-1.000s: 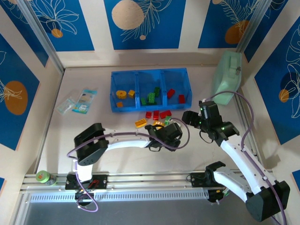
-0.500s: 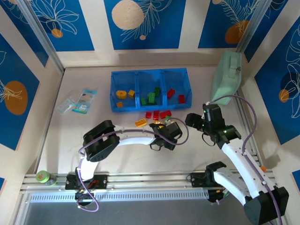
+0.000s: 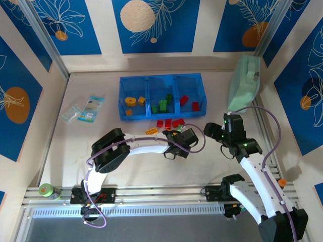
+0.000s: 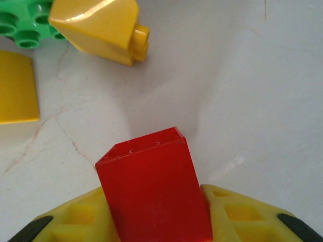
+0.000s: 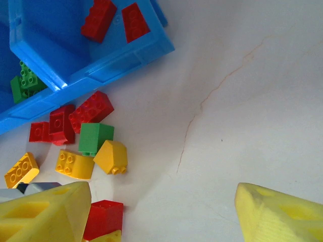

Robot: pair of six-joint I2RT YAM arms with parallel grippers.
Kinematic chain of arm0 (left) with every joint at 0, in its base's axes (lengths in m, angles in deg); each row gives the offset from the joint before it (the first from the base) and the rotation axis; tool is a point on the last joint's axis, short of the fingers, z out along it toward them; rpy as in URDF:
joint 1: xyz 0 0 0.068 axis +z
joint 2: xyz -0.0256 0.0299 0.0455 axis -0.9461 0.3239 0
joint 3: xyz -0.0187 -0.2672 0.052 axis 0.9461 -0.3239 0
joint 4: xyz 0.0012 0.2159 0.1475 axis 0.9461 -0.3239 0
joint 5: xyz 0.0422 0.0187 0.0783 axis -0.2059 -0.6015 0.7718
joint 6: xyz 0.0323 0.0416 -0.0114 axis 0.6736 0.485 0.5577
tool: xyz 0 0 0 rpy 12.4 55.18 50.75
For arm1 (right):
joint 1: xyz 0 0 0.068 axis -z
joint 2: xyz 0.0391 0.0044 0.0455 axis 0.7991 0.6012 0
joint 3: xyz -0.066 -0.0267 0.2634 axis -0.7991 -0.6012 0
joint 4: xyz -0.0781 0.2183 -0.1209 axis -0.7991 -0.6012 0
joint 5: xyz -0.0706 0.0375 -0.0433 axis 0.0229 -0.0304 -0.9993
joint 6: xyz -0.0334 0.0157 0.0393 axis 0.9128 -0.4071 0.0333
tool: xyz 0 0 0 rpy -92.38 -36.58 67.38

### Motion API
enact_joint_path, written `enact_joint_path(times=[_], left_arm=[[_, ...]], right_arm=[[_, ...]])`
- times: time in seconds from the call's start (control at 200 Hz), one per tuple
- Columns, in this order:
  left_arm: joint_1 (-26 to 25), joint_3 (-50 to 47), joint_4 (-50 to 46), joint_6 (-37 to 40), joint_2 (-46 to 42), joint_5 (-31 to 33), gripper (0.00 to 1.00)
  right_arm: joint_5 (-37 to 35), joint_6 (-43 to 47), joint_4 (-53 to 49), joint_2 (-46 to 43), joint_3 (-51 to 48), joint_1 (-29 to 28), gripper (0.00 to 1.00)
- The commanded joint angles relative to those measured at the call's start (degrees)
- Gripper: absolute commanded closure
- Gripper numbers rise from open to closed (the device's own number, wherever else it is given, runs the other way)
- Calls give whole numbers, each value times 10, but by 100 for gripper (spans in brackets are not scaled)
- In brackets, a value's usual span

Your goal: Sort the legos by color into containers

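Since a second ago my left gripper [image 3: 175, 133] has closed onto a red lego [image 4: 151, 191] just before the tray [image 3: 161, 77]; its compartments hold yellow legos [image 3: 135, 102], green legos [image 3: 164, 104], red legos [image 3: 189, 102]; my right gripper [image 5: 161, 206] hangs, fingers wide apart, over bare table [image 3: 202, 166].

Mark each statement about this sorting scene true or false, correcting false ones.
1. The right compartment of the translucent blue plastic tray holds red plastic bricks. True.
2. The green plastic bricks lie in the left compartment. False: they lie in the middle one; yellow pieces occupy the left.
3. The left arm's jaws clasp a red brick. True.
4. The right arm's jaws hold a yellow brick. False: open, empty.
5. No bricks lie outside the tray. False: loose bricks lie on the table before it.
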Motion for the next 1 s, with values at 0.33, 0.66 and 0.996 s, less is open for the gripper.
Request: enact_joint_path(times=[0.33,0.66,0.996], left_arm=[[89,183,-47,99,11,3,64],[174,405,-82,129,146,-45,63],[216,585,-123,138,254,-83,36]], right_arm=[[37,-8,-20,40,5,41,24],[78,-14,-27,29,-3,40,24],[98,-20,-40,4,-8,29,24]])
